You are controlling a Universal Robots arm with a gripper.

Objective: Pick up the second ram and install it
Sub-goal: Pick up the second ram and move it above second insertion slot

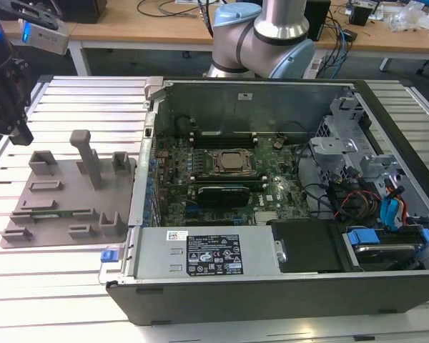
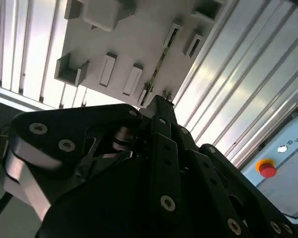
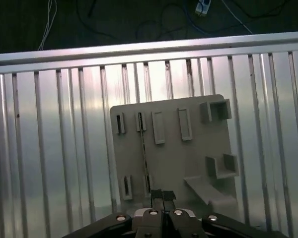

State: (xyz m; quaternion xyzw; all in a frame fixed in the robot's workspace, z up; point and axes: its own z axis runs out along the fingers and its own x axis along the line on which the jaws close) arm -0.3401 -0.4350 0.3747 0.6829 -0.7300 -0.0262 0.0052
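Gripper (image 3: pixel 162 195): fingers together, empty, hovering by the tray's edge.
Memory stick (image 3: pixel 143 153): on edge in grey tray (image 3: pixel 188 163), not picked up.
Left: pickup, then fitting into computer case (image 1: pixel 257 93), at the tray's 3 o'clock in the exterior view.

The black metal claw (image 3: pixel 162 198) is being cut off by the picture's edge in both wrist views, and in the exterior view it is being cropped at ten o'clock. The silver-grey robot arm (image 1: pixel 272 39) is running out of that view at twelve o'clock. The second ram, a long, narrow green circuit-board stick (image 3: pixel 144 158), is showing edge-on in both wrist views, its chips too thin to make out. On the grey plastic fixture tray (image 1: pixel 68 196) in the exterior view, the slots are looking too small to tell their contents.
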